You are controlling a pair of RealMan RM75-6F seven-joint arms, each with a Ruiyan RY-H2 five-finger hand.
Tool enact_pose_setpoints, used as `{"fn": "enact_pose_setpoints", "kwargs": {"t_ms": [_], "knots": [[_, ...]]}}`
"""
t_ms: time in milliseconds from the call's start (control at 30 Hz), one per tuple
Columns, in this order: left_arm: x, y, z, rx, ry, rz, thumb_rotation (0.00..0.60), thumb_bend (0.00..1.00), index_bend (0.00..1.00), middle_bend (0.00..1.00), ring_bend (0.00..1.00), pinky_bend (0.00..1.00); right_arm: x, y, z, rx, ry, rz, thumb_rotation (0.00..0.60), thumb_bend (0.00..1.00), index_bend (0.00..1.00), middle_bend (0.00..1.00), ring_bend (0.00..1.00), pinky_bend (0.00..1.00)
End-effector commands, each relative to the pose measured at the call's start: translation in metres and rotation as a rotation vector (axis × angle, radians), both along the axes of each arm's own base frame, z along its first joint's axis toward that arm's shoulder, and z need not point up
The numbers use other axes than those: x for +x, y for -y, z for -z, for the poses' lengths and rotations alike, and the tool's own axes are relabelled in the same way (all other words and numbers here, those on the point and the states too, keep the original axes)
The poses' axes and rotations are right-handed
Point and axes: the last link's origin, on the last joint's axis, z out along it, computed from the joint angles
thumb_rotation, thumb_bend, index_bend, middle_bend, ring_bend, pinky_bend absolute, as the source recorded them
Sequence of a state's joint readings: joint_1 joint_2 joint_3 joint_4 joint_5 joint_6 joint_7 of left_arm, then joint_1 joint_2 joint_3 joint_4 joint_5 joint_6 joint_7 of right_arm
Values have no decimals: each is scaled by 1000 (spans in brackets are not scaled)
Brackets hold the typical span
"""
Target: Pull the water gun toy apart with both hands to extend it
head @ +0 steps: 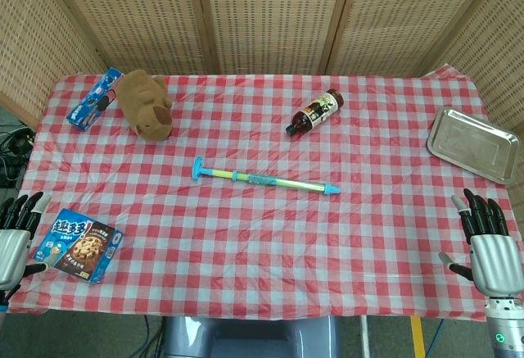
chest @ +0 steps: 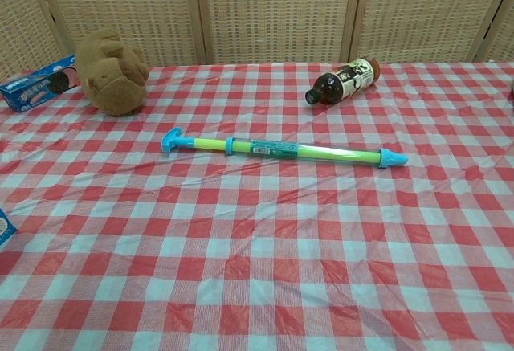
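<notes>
Hands idle at near bench corners, fingers apart, nothing held; gun untouched.

Left hand and right hand sit well apart from the water gun, which lies flat mid-bench, T-handle toward the left hand, nozzle toward the right: judged a fair layout for one hand per end. Open cloth lies all round it. Bottle and plush lie beyond; tray at the right edge; snack box just beside the left hand could snag its reach.
</notes>
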State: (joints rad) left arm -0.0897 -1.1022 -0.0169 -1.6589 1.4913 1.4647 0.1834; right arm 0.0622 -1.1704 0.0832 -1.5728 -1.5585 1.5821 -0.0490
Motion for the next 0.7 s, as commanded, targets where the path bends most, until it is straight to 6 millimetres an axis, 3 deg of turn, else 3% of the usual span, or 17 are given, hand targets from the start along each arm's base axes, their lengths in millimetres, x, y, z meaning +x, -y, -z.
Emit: {"fn": "enact_pose_setpoints", "kwargs": {"t_ms": [33,700], "knots": [[0,0,0,-1,-2,-3,600,77,0,0,0,0,0,0,0,4,1,3,600,111,0,0,0,0],[2,-2,7,-26,-5,-13,600,77,0,0,0,0,0,2,4,32,15,12,600,111,0,0,0,0]]}}
